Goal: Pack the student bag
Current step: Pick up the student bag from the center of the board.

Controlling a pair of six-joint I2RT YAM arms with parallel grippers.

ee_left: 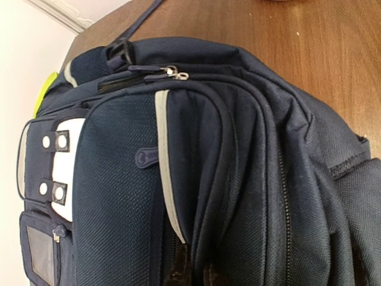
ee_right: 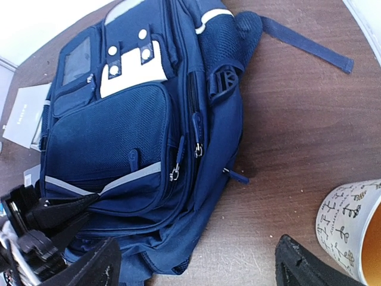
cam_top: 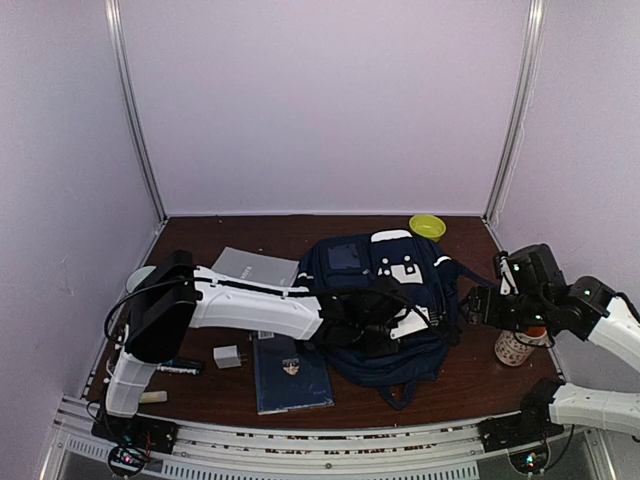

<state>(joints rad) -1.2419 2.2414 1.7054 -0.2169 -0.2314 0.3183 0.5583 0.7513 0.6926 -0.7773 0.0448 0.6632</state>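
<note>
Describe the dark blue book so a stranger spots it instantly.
Find the big, central navy backpack. Just left of its near end lies the book: flat, dark blue, an emblem on its cover, unlike the pale grey booklet farther back and the small white block beside it.

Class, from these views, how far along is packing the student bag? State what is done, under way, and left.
Done: nothing visibly; the student bag looks zipped shut. Under way: the left gripper sits against the bag, grip unclear; the right gripper hangs open beside it. Left: the dark blue book, grey notebook and white charger lie outside on the table.
</note>
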